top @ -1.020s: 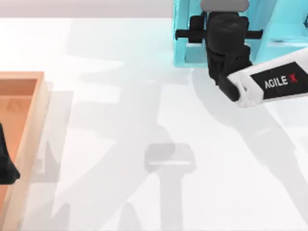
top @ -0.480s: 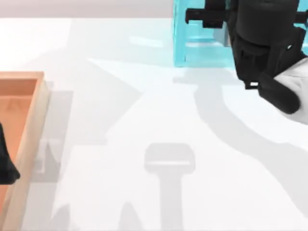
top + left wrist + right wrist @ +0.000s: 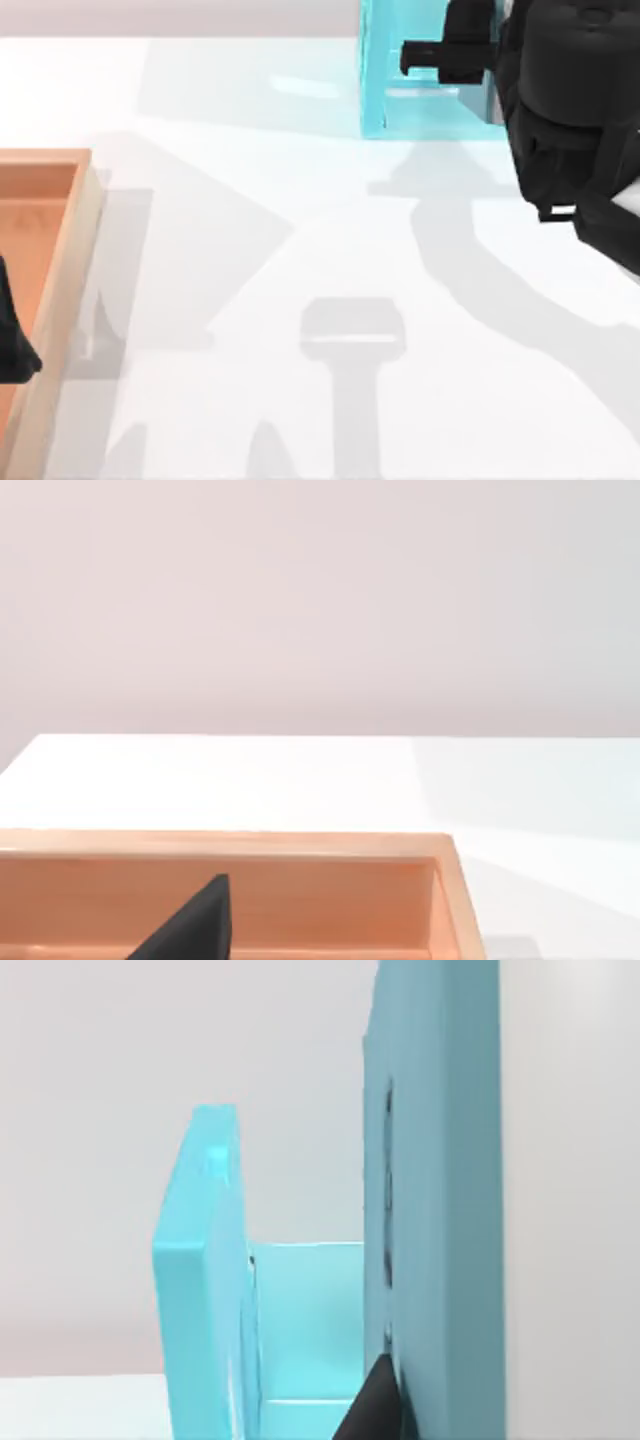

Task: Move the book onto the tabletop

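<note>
Top view: the right arm's gripper (image 3: 455, 55) hangs at the far right, over the cyan shelf (image 3: 372, 70) at the table's far edge. Whether it grips anything cannot be told here. The white tabletop (image 3: 300, 220) lies bare in the middle, and an orange-brown wooden tray (image 3: 60, 270) sits at the left edge, where the left arm is parked.

Left wrist view: the tray's (image 3: 300, 845) rim crosses the frame, with a dark fingertip (image 3: 195, 925) above its inside.

Right wrist view: the book (image 3: 440, 1190), teal-blue, stands upright just beside the shelf's wall (image 3: 205, 1280). A dark fingertip (image 3: 375, 1405) touches the book's lower face; the jaws seem clamped on it.
</note>
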`<state>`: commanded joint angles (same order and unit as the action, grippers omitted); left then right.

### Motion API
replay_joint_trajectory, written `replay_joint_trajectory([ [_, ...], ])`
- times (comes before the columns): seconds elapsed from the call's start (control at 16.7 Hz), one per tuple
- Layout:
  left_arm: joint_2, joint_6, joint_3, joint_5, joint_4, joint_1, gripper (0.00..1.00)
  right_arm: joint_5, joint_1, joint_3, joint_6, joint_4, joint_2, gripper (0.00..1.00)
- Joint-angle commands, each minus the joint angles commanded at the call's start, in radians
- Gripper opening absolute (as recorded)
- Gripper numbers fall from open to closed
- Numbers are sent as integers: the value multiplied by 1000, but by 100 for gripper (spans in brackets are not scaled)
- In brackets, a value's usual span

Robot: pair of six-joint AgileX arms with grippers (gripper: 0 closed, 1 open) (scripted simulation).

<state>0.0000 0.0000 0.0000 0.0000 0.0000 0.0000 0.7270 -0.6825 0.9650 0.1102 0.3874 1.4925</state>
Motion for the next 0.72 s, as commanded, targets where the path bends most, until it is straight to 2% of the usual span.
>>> replay_joint_trajectory([
  [0.18,0,0,0,0,0,0,100,9,-8,6,-7,-10,17,0],
  [0.3,0,0,0,0,0,0,100,54,-64,23,-38,-59,55,0],
  [0.72,0,0,0,0,0,0,100,327,-494,105,-248,-419,288,0],
])
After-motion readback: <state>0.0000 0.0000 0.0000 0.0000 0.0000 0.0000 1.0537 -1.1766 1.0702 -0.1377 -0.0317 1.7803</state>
